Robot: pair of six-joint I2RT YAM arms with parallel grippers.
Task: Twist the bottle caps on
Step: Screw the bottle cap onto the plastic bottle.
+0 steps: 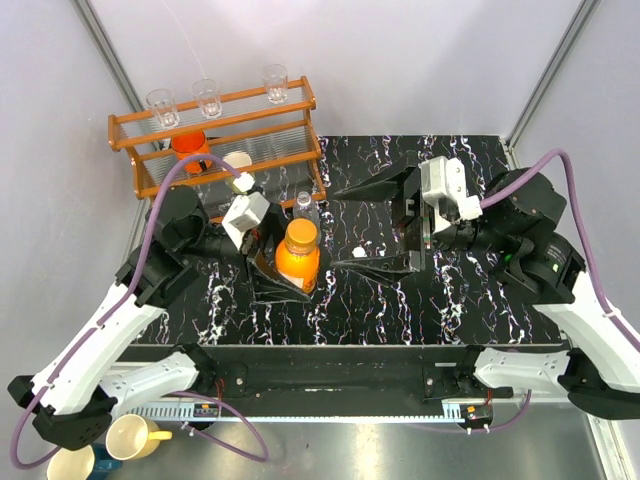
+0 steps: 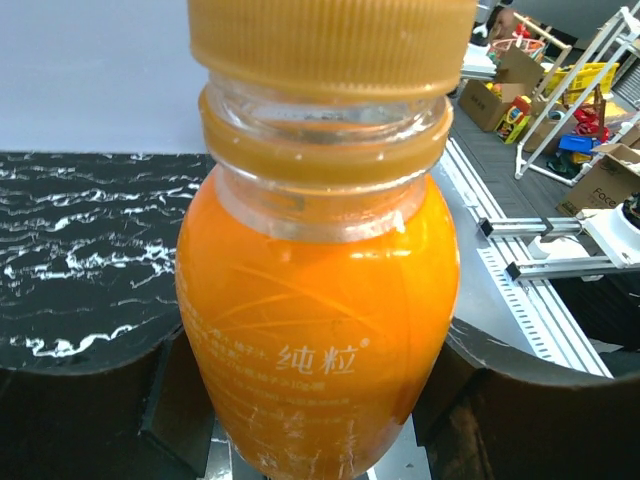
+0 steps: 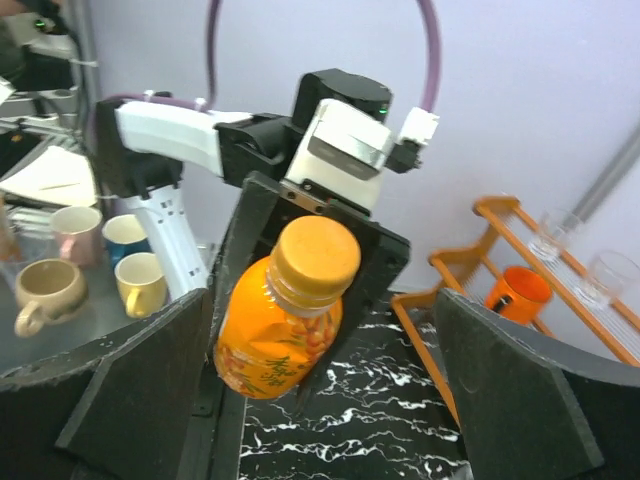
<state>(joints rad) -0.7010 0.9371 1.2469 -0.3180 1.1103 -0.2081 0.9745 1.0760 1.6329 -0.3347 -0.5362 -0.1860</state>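
Note:
My left gripper [image 1: 285,262] is shut on the belly of the short orange bottle [image 1: 297,258], holding it tilted over the black marble table [image 1: 400,300]. An orange cap [image 1: 302,234] sits on its neck. In the left wrist view the bottle [image 2: 320,330] fills the frame between the fingers [image 2: 90,410], with the cap [image 2: 330,40] at the top. My right gripper [image 1: 362,224] stands wide open just right of the bottle, empty; its wrist view shows the bottle [image 3: 272,325] and cap [image 3: 316,256] ahead, beyond the fingers [image 3: 120,390]. A clear bottle [image 1: 305,204] stands just behind. A small white cap [image 1: 362,251] lies on the table.
A wooden rack [image 1: 215,140] at the back left holds clear glasses, an orange mug [image 1: 190,146] and a white cup [image 1: 237,160]. Mugs [image 1: 135,436] stand off the table at the near left. Grey walls close in the back and sides.

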